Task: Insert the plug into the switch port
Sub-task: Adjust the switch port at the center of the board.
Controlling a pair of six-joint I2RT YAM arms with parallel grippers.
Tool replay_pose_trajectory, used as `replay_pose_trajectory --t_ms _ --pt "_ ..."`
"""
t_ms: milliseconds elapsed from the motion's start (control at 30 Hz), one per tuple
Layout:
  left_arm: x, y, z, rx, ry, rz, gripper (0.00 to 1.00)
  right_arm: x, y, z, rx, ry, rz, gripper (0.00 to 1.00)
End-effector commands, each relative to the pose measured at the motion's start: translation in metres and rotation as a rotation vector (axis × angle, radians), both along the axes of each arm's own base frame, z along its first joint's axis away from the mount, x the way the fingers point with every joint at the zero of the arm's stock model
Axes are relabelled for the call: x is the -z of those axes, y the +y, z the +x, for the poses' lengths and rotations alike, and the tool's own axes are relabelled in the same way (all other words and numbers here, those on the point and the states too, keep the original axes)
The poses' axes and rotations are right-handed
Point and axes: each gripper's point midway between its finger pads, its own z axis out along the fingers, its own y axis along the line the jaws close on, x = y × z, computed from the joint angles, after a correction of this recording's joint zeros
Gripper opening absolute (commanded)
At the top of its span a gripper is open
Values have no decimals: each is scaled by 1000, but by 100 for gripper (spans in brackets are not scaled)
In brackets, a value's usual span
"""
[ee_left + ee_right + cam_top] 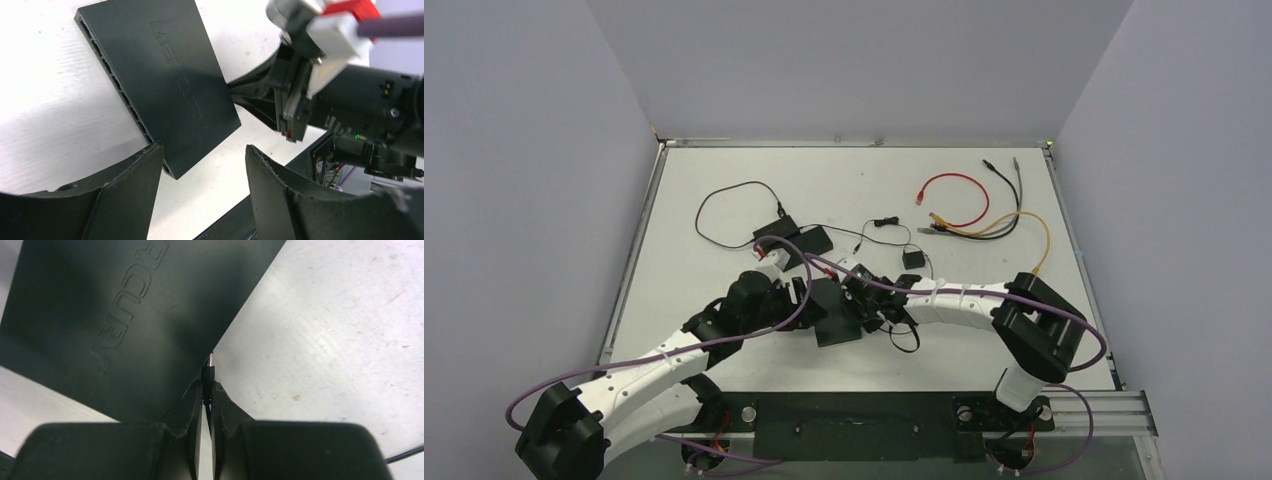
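The switch (834, 312) is a flat black box on the white table between my two grippers. It fills the upper left of the left wrist view (165, 80), a row of ports along its left edge, and of the right wrist view (125, 315). My right gripper (207, 385) is shut on a thin black plug (208, 371), whose metal tip sits right at the switch's right edge. In the top view the right gripper (871, 305) touches the switch's right side. My left gripper (202, 155) is open and empty, its left finger (145, 170) by the switch's near corner.
A second black box (796, 240) with a thin black cable lies behind the switch. A small black adapter (913, 259) sits at mid-table. Red, orange and black cables (974, 210) lie at the back right. The table's front edge (280, 175) runs well in front of the left gripper.
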Motion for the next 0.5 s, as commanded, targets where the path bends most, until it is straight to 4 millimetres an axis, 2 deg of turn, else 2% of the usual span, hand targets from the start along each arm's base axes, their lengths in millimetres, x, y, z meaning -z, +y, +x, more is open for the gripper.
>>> replay_pose_trajectory --t_ms 0,167,300,367,467 --pt "-23 7 15 -77 -40 19 59 -16 26 -15 -1 -16 147 0" --pt "-20 22 23 -153 -48 70 59 -25 15 -16 28 -60 176 0" --pt "-14 30 33 -205 -40 108 60 -29 -15 12 129 -168 107 0" --pt "-11 32 39 -226 -36 117 60 -31 -22 24 167 -188 107 0" --pt "-12 28 50 -234 -43 106 60 -35 -18 39 183 -209 151 0"
